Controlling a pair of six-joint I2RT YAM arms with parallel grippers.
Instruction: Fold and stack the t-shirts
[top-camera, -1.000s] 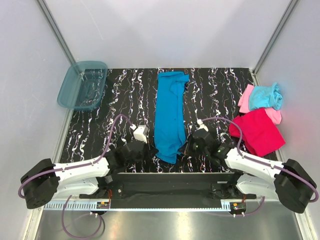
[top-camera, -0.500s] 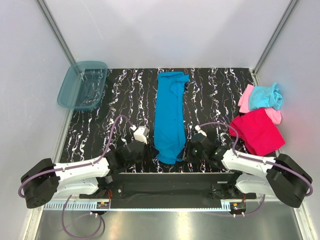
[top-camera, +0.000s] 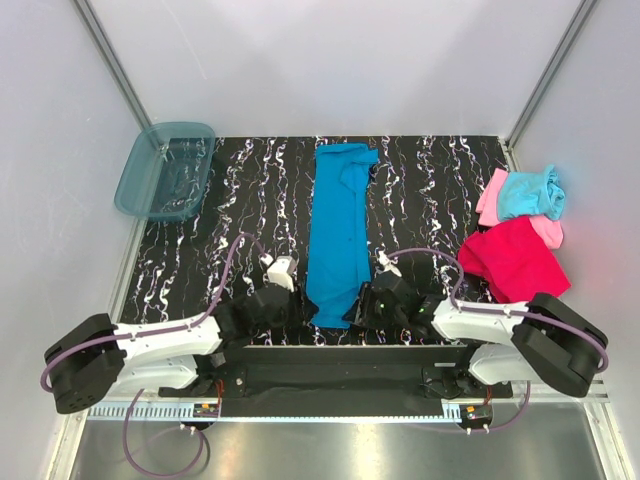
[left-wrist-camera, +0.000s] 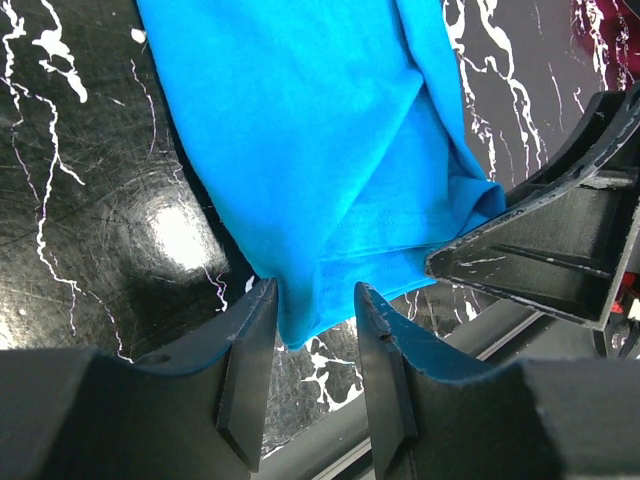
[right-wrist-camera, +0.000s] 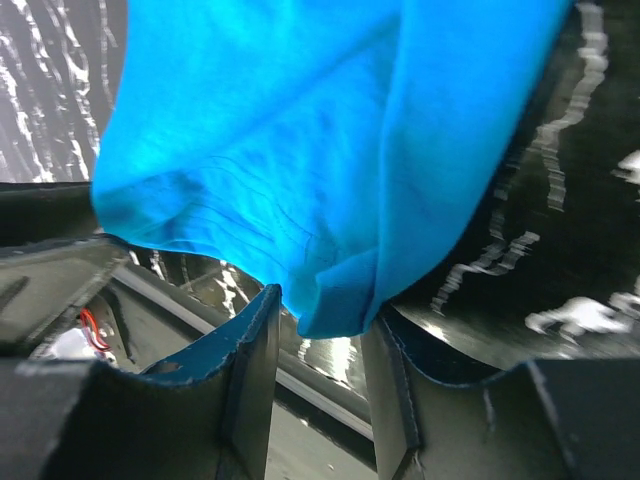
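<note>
**Top view:** The blue tee, already narrowed to a long strip, lies down the middle of the table, one end at the far edge and the other by the arm bases. The left gripper and right gripper crouch low at the near end, one at each corner. That placement probably sets them to lift this end evenly and carry it up the strip for the next fold. The red tee lies off to the right. The pink tee and aqua tee sit bunched beyond it, none of the three stacked yet. A bin sits at the far left.

**Left wrist:** The fingers stand moderately apart. The tee's corner pokes into the gap with dark table showing beside it, so nothing is pinched.

**Right wrist:** The fingers are likewise parted. The folded corner bulges between them and reaches both inner faces, yet no squeeze shows, so it looks loose. Both pairs would need to close together to raise the end level.
</note>
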